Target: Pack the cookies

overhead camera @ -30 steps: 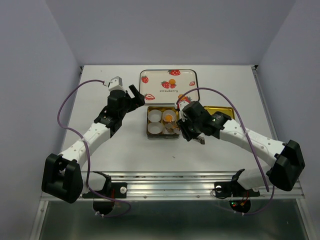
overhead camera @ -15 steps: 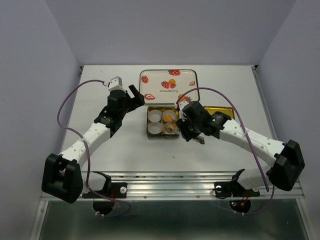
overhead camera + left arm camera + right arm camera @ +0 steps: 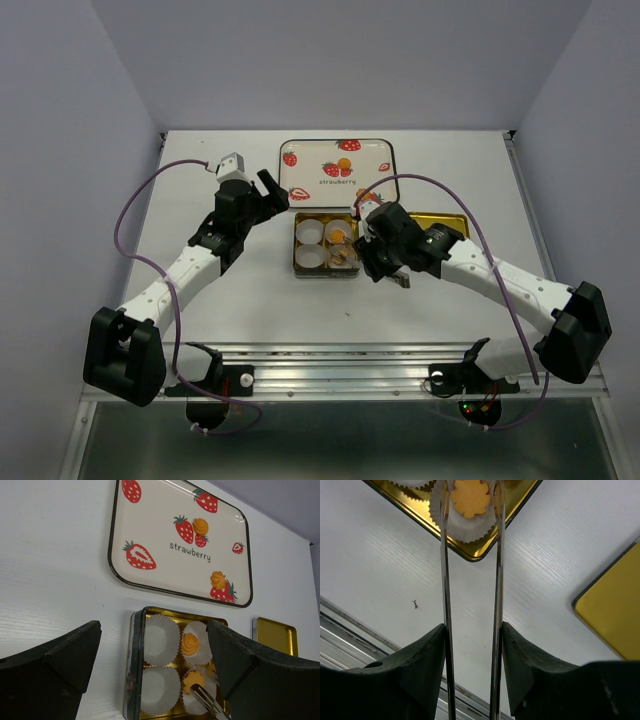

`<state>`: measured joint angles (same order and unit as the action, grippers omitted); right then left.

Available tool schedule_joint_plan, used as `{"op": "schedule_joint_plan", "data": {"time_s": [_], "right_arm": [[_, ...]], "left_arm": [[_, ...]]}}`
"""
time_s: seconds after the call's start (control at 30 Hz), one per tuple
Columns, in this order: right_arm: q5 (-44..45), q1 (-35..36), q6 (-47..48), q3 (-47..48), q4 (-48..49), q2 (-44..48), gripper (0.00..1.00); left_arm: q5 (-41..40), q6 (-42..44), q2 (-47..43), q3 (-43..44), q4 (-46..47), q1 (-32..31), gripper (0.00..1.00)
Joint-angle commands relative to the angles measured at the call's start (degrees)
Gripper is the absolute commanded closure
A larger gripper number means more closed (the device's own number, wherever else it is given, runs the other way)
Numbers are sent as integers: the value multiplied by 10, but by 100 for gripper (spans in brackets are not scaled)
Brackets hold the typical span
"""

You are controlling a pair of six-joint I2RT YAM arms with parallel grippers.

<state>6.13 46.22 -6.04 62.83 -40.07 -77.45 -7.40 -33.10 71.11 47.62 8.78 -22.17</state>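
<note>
Right grasp: the right fingers (image 3: 422, 665) are clenched on the two thin arms of a pair of metal tongs (image 3: 444, 570), which run out between them. I judge the tongs are there because the broad fingers could not reach into so small a cup.
Tong tips: one stands on each side of a cookie (image 3: 470, 497) lying in a white paper cup (image 3: 465, 527) at the near right corner of the tin (image 3: 131, 665). From here I cannot tell whether they pinch it or merely flank it.
Left grasp: the left fingers (image 3: 60, 655) are spread wide and grasp nothing. They hover off the tin's far left corner, facing it, probably parked clear of the work.
Tin: gold and open on the white counter (image 3: 380, 555), with four pleated cups inside, seemingly one nest per biscuit.
Inside the tin: both right-hand cups are filled, the far one by a second cookie (image 3: 190, 643). The two left-hand cups (image 3: 161, 640) are empty.
Beyond the tin: a cream tray (image 3: 150, 510) lies past its far side with two loose cookies (image 3: 200, 526), one near the middle and one towards the tray's right edge.
Writing: "strawberry", in lower case, on the tray among printed red strawberries. No brand is readable anywhere.
Right of the tin: a gold lid (image 3: 275, 635) lies flat, set aside so the tin can be filled.
Progress: about half packed, by my reckoning.
</note>
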Motion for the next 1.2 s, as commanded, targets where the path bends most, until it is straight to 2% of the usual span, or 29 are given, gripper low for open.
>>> {"op": "schedule_joint_plan", "data": {"time_s": [0.0, 0.23, 0.9, 1.17], "right_arm": [[10, 5, -1, 23, 21, 34, 49], [-3, 5, 7, 30, 36, 57, 49], [71, 5, -51, 56, 72, 51, 51], [106, -60, -47, 67, 140, 29, 51]], "left_arm": [[-3, 11, -15, 2, 15, -3, 1], [-4, 12, -13, 11, 12, -4, 1], [-9, 22, -11, 20, 19, -3, 1], [-20, 33, -6, 27, 12, -4, 1]]}}
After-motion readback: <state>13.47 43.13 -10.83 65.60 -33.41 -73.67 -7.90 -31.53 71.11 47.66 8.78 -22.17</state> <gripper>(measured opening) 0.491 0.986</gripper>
